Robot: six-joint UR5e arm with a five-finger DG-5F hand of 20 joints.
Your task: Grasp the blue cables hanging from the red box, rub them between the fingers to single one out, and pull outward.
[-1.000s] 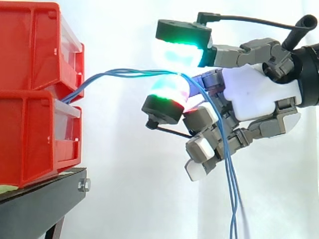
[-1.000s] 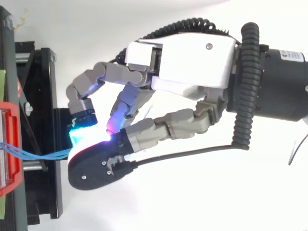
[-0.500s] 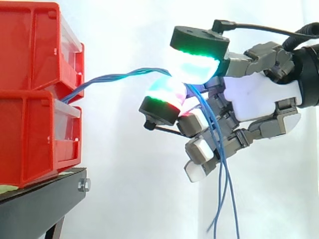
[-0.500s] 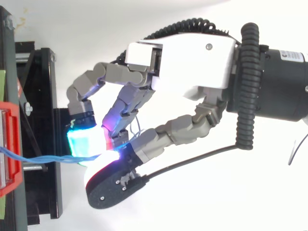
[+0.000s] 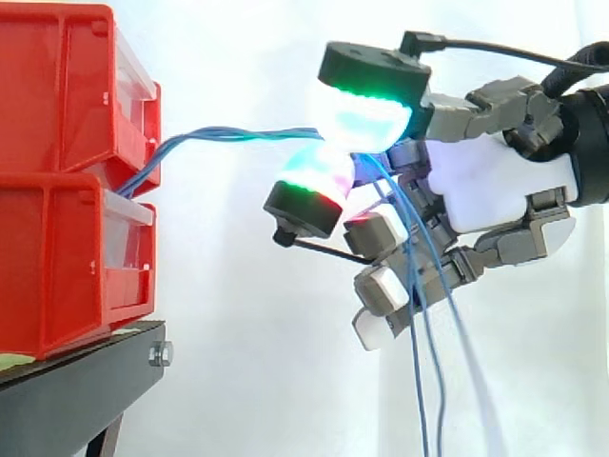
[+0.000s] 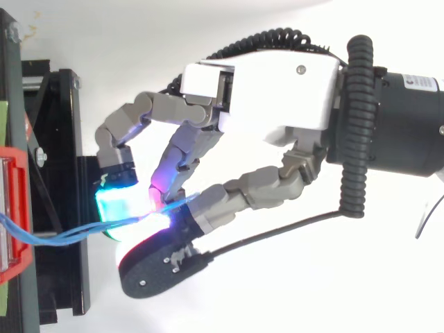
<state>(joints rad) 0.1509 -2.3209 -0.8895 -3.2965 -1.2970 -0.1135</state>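
The white-and-grey robot hand (image 5: 495, 181) clamps its glowing fingers (image 5: 362, 116) on the thin blue cables (image 5: 238, 134), which stretch away from the fingers to the red plastic box (image 5: 57, 95) and hang loose below them. Several strands seem pinched together, so pulling now would likely drag the whole bundle, or let it slip.

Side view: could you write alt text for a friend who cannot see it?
A robot hand pinches a bundle of blue cables between glowing fingertips. The cables stretch across from stacked red bins on a black stand at left, then hang down past the hand.
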